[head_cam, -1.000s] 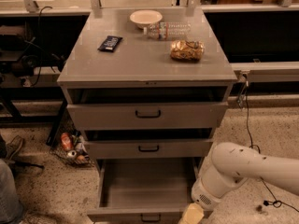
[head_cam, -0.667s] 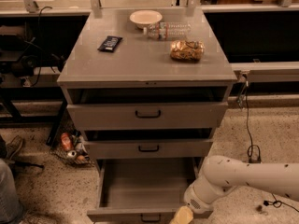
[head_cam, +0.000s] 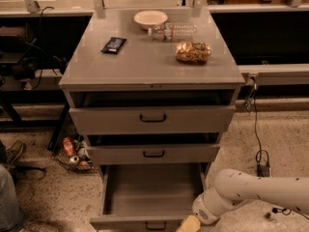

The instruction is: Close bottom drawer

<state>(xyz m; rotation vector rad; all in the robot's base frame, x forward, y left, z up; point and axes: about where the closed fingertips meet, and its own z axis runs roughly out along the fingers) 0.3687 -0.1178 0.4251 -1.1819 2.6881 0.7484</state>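
Observation:
The bottom drawer [head_cam: 149, 192] of the grey cabinet is pulled far out, its grey inside empty; its front panel [head_cam: 140, 223] with a small black handle sits at the picture's lower edge. My white arm [head_cam: 251, 190] reaches in from the right. The gripper [head_cam: 189, 224] is at the drawer's front right corner, mostly cut off by the frame's bottom. The two drawers above, top [head_cam: 152, 118] and middle [head_cam: 153, 153], each stand slightly out.
On the cabinet top [head_cam: 145, 57] lie a white bowl [head_cam: 150, 18], a plastic bottle [head_cam: 175, 31], a snack bag [head_cam: 193, 52] and a dark bar [head_cam: 114, 44]. A wire basket of cans [head_cam: 73, 153] sits on the floor left. A cable [head_cam: 258, 129] hangs right. A person's leg [head_cam: 8, 197] is at left.
My arm has moved lower; the gripper is still at the drawer's front right corner. The drawer looks unmoved.

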